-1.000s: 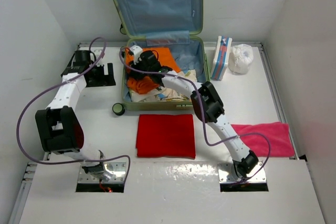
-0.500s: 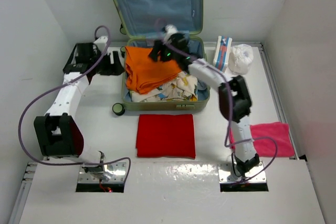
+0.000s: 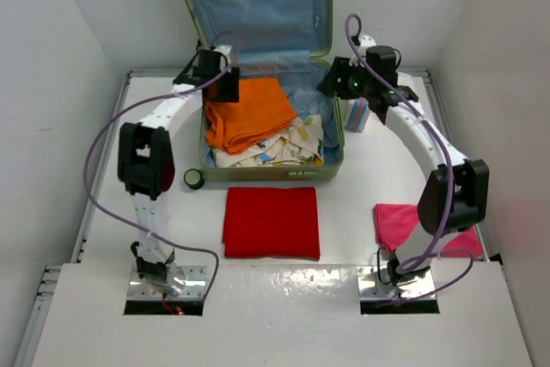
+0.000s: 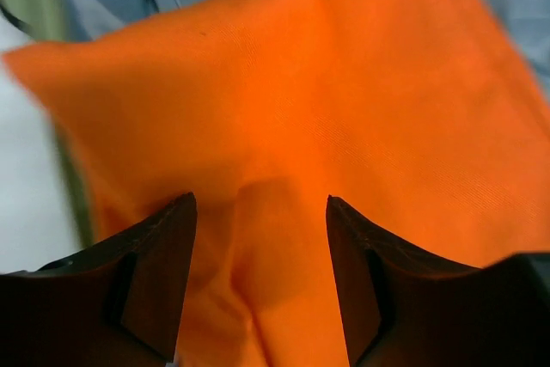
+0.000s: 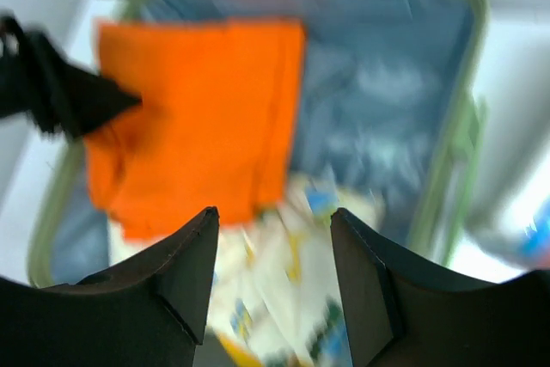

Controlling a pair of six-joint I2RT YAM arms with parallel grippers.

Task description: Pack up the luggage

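Lying open at the far edge of the bench, the luggage (image 3: 275, 174) has its lid raised against the back wall, pale blue lining showing. An orange cloth (image 3: 249, 113) fills the left side of its tray, over a patterned cloth (image 3: 292, 145) nearer the front. The left gripper (image 4: 260, 204) hangs over the orange cloth's far-left corner, fingers apart with a raised fold between them; contact is hard to judge. The right gripper (image 3: 331, 82), fingers spread and empty, hovers at the luggage's right rim, its own view blurred. A red cloth (image 3: 271, 222) lies near the bench's middle, a pink cloth (image 3: 400, 221) by the right edge
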